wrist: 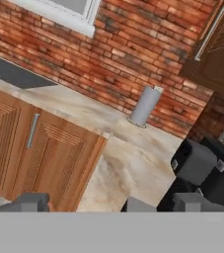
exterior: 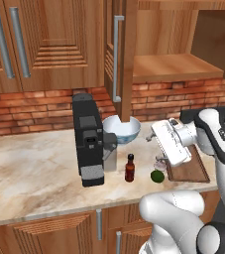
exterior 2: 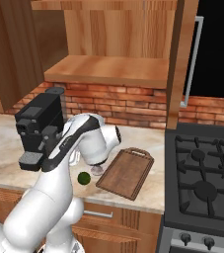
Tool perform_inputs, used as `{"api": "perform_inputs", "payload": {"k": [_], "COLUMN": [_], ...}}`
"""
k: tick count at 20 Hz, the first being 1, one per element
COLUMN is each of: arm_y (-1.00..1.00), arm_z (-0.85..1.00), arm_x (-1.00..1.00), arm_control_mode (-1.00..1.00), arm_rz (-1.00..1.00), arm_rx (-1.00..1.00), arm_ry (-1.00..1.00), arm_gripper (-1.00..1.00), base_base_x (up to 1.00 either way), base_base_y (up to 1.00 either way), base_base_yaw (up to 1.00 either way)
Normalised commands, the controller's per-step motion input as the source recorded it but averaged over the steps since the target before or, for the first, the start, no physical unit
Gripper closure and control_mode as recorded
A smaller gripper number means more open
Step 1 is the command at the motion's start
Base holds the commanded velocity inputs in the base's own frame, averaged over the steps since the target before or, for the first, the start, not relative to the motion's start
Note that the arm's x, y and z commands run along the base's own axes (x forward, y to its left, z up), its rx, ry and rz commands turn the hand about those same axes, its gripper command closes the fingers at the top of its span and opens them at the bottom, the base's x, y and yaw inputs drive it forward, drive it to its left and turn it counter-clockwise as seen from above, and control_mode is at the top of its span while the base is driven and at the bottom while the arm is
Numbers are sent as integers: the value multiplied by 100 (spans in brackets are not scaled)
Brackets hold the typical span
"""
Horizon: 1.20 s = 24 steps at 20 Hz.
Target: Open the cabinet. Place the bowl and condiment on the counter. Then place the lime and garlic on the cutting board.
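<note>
The cabinet door (exterior: 116,59) stands open, and its shelf (exterior: 173,67) is bare. On the counter, a pale blue bowl (exterior: 121,129) sits behind a dark red condiment bottle (exterior: 130,167). The green lime (exterior: 157,175) (exterior 2: 84,178) lies just left of the wooden cutting board (exterior: 188,168) (exterior 2: 126,173). A small whitish garlic (exterior: 161,161) (exterior 2: 97,169) rests by the board's left edge. My gripper (exterior: 156,137) (wrist: 81,203) hovers above the garlic, turned sideways toward the left. It is open, with nothing between the fingers.
A black coffee machine (exterior: 89,139) (exterior 2: 37,126) (wrist: 207,168) stands left of the bowl. A grey cylinder (wrist: 145,106) stands by the brick wall further along the counter. A gas stove (exterior 2: 202,173) lies right of the board.
</note>
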Motion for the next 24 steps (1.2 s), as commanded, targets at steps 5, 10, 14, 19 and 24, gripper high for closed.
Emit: {"api": "perform_inputs", "payload": {"k": [5, 10, 14, 19, 24], "arm_y": [0, -7, -11, -12, -13], "arm_z": [3, 12, 12, 11, 10], "arm_x": [0, 0, 0, 0, 0], "arm_control_mode": [-100, -100, -100, -100, -100], "arm_rz": [6, 8, 10, 10, 10], "arm_rx": [-18, -15, -15, -15, -17], "arm_ry": [-23, -18, -17, -16, -16], "arm_gripper": [-100, -100, -100, -100, -100], "base_base_x": [0, 0, 0, 0, 0], "base_base_y": [0, 0, 0, 0, 0], "base_base_yaw": [0, 0, 0, 0, 0]}}
